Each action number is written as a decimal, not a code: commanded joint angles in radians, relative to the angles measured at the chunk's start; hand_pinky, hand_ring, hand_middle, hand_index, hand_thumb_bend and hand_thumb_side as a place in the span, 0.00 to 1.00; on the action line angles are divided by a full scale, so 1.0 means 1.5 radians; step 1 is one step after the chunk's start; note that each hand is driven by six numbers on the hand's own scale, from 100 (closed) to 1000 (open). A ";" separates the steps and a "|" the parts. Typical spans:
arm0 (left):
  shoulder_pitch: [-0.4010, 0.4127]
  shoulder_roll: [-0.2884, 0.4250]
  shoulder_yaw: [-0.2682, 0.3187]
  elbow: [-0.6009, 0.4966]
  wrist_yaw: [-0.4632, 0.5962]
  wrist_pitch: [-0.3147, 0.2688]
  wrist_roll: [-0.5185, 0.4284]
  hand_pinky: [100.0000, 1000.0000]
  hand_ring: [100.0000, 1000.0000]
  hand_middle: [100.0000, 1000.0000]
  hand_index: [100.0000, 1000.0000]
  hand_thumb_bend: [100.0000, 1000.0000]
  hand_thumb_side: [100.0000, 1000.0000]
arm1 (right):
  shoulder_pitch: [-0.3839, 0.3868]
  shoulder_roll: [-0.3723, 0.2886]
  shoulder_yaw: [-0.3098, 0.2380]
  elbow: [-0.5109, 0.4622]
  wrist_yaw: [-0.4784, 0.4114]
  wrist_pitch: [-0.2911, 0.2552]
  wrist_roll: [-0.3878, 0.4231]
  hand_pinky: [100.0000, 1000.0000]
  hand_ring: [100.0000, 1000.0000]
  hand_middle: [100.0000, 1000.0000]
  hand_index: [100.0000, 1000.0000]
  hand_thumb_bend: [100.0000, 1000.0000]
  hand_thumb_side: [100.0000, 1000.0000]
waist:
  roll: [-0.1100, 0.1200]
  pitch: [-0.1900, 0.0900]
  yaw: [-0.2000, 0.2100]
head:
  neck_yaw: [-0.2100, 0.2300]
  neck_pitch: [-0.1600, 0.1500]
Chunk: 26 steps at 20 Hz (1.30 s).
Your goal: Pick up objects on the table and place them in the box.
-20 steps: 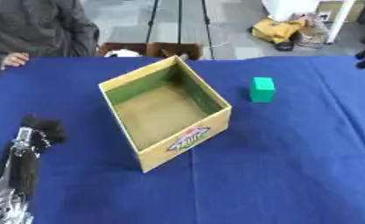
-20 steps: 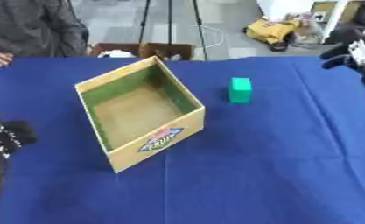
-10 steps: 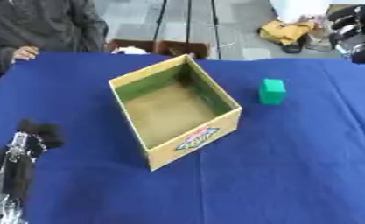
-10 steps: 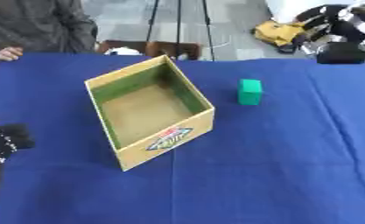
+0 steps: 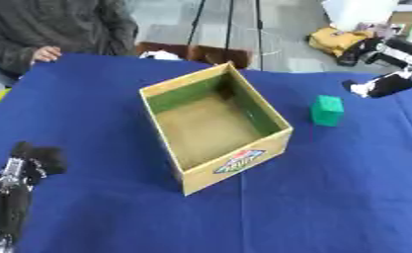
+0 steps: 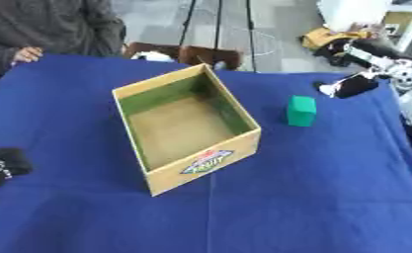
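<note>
Reaching in from the upper right, the right hand (image 6: 351, 85) hangs near the green block (image 5: 327, 109), fingers too blurred to judge; approaching low could knock this block, standing just beside the box (image 5: 236, 163), away.

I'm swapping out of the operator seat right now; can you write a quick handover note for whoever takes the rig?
Right robot hand: in the air at the far right, beyond the green block, holding nothing; its fingers are too blurred to judge.
Left robot hand: idle at the lower left, fingers curled, empty.
Box: open at table centre, nothing inside.
Done: nothing placed yet.
Left: grasp the green block, which stands right of the box, and put it in.
</note>
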 commanded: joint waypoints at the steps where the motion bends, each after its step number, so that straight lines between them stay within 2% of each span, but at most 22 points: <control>1: -0.010 0.014 -0.002 -0.013 0.001 -0.001 -0.003 0.64 0.56 0.51 0.65 0.34 1.00 | -0.015 -0.011 -0.009 0.008 0.032 -0.012 -0.003 0.79 0.92 0.89 0.88 0.29 0.18 | 0.002 -0.009 0.002 | -0.001 -0.005; 10: -0.009 0.012 -0.003 -0.013 0.001 -0.001 -0.003 0.64 0.56 0.51 0.65 0.34 1.00 | -0.010 -0.006 -0.014 0.032 0.051 -0.016 0.001 0.79 0.91 0.89 0.89 0.36 0.25 | 0.006 -0.007 0.007 | -0.002 -0.002; 26: -0.010 0.009 -0.004 -0.015 0.001 -0.002 -0.003 0.64 0.56 0.51 0.65 0.34 1.00 | 0.005 0.007 -0.014 0.056 0.054 -0.014 0.011 0.78 0.90 0.87 0.88 0.35 0.28 | 0.015 0.002 0.018 | -0.007 -0.001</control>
